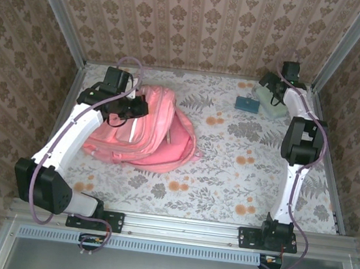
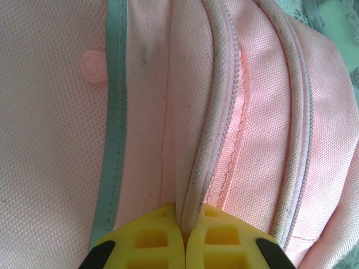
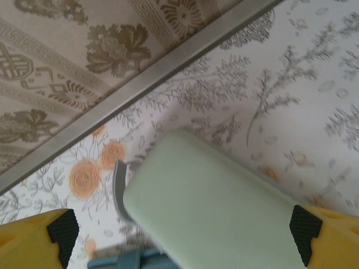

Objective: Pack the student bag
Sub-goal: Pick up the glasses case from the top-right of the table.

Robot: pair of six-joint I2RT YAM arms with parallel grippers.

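The bag (image 1: 151, 131) is lying on the left half of the desk (image 1: 227, 180), slumped flat on the flowered cloth, well apart from the two small things at the far right. It is being gripped near its back-left edge by the left arm (image 1: 75, 128), which is being held out over it from the near-left corner. In the left wrist view the yellow fingers (image 2: 151, 241) are being pressed together, the left jaws shut on a raised, piped ridge of the bag's (image 2: 269, 112) pink fabric. A pale grey-green stripe (image 2: 115, 112) is running beside the ridge on the left, with a small round pink patch (image 2: 94, 66) just left of it.

The right arm (image 1: 300, 149) is being held out toward the far right corner, where a pale green block (image 1: 274, 108) and a teal pouch (image 1: 247, 104) are lying just beside each other. In the right wrist view the right jaws are being held wide open, with the block (image 3: 213, 207) lying between them. The finger (image 3: 33, 241) on the left of that view is standing well clear of the block; whether the other is touching it cannot be told. The block is not being clamped. The pouch's (image 3: 126, 260) teal edge is showing just below the block, and a metal rail (image 3: 140, 84) is running along the foot of the papered wall (image 3: 67, 56).
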